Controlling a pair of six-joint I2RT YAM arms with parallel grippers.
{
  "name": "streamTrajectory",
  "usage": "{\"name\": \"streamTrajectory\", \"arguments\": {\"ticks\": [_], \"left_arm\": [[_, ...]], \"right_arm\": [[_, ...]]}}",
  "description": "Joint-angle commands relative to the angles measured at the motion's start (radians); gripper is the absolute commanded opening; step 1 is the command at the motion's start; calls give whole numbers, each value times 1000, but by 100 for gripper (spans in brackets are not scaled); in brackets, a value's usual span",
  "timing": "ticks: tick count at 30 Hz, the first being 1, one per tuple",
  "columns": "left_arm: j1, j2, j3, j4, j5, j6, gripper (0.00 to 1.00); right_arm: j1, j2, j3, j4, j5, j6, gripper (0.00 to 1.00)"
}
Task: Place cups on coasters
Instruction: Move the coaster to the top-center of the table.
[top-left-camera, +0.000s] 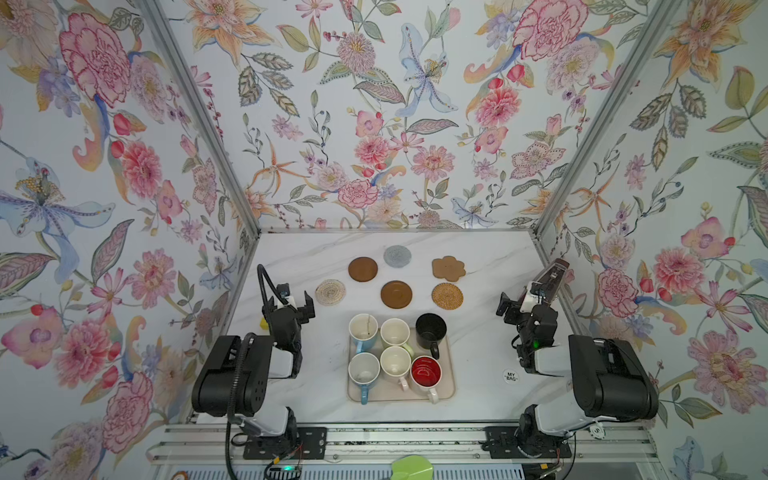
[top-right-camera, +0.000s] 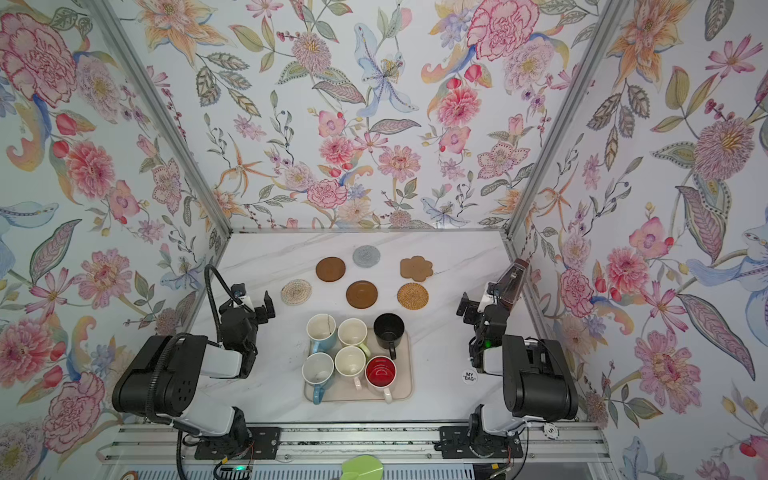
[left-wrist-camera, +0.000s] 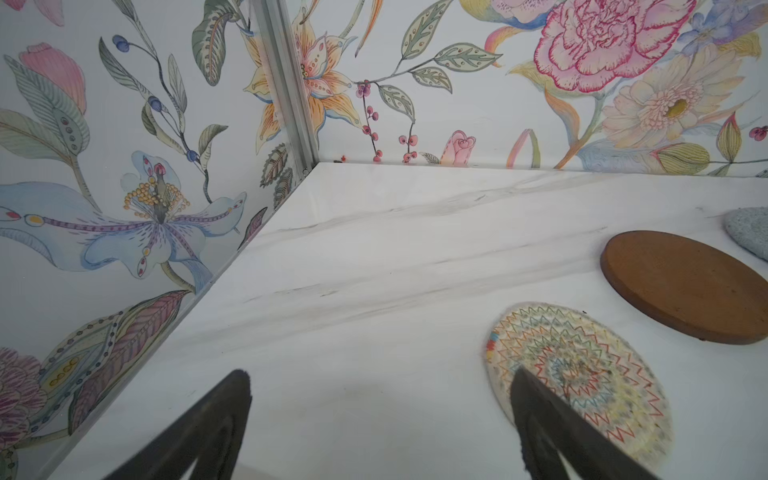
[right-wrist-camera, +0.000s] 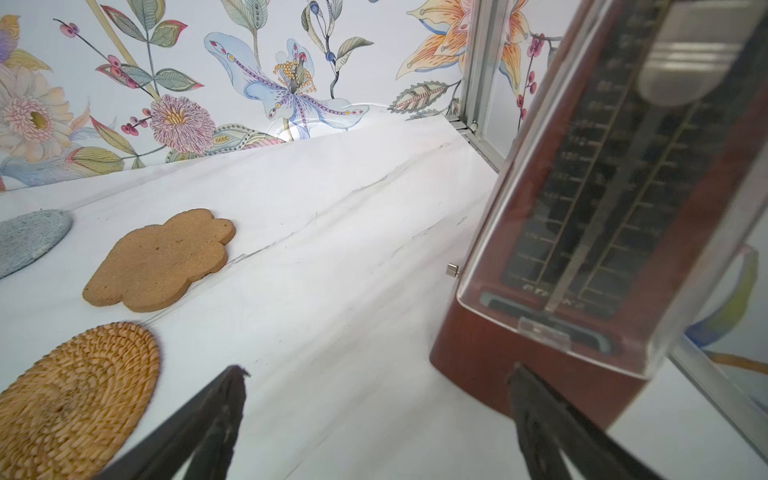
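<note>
Six mugs stand upright in two rows of three on the tray. Along its far side are the far blue mug, the green mug and, at the far right corner, the black mug. Along its near side are the near blue mug, the pink mug and the red-lined mug. Neighbouring mugs are close together or touching; whether the black mug's base sits wholly inside the tray's rim cannot be told. The handles of the near blue, red-lined and black mugs point toward the tray's near edge. No mug stands on a coaster. All six coasters lie flat on the white marbled counter beyond the tray's far edge, apart from it and from one another. Nearer the tray, left to right, are the woven coaster, the near brown coaster and the rattan coaster. Farther from the tray are the far brown coaster, the grey coaster and the flower coaster. The left pincer is beyond the tray's far left corner, just beside the woven coaster, jaws spread wide and holding nothing. The right pincer is well off the tray's right side, jaws likewise spread and empty. It is close to a red-brown metronome with a clear cover, which stands by the right wall. A round white sticker reading "MY BAG" lies on the counter off the tray's right edge.
</note>
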Motion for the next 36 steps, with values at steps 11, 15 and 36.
{"name": "streamTrajectory", "arguments": {"ticks": [11, 15, 36], "left_arm": [[1, 12, 24, 20, 19, 11, 99], [1, 12, 22, 22, 17, 12, 99], [-21, -423, -80, -220, -258, -144, 99]], "right_arm": [[4, 12, 23, 18, 12, 12, 99], [5, 12, 23, 18, 15, 11, 99], [68, -387, 214, -605, 252, 106, 99]]}}
